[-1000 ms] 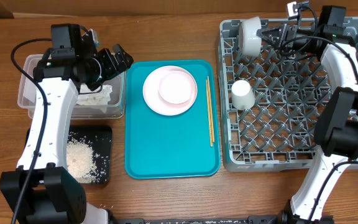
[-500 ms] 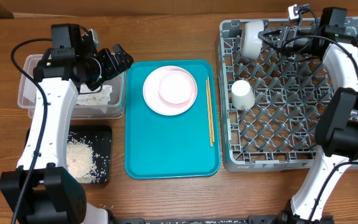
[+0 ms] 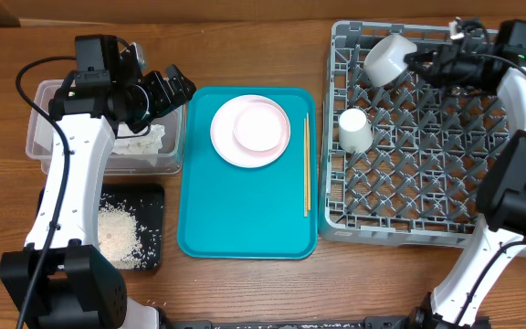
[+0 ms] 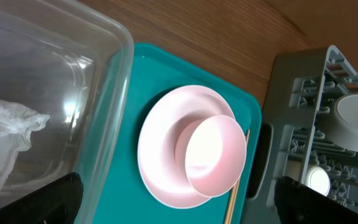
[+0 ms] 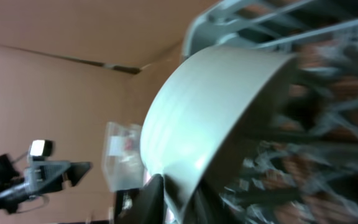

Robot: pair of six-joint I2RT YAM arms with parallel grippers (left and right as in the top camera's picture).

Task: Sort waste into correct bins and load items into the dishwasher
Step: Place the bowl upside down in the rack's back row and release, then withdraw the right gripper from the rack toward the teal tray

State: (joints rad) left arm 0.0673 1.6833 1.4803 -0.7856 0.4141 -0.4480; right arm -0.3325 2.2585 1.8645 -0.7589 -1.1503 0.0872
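Right gripper [image 3: 416, 62]: jaws astride rim of pale grey-blue bowl [image 3: 388, 59], tilted at dish rack [image 3: 329, 183] back-left corner; grip unclear, wrist view blurred. Left gripper [image 3: 176, 86] fully spread, empty, over clear tub [image 3: 31, 137] edge.

Teal tray [image 3: 245, 215]; pink plate [image 3: 226, 144] and pink bowl [image 3: 258, 128]; pale grey bowl [image 3: 389, 58] and white cup [image 3: 355, 131]; grey lattice-floored rack [image 3: 409, 206]; black tray [image 3: 152, 206] speckled with white rice [image 3: 117, 233]; brown wood-grain table [image 3: 245, 292].
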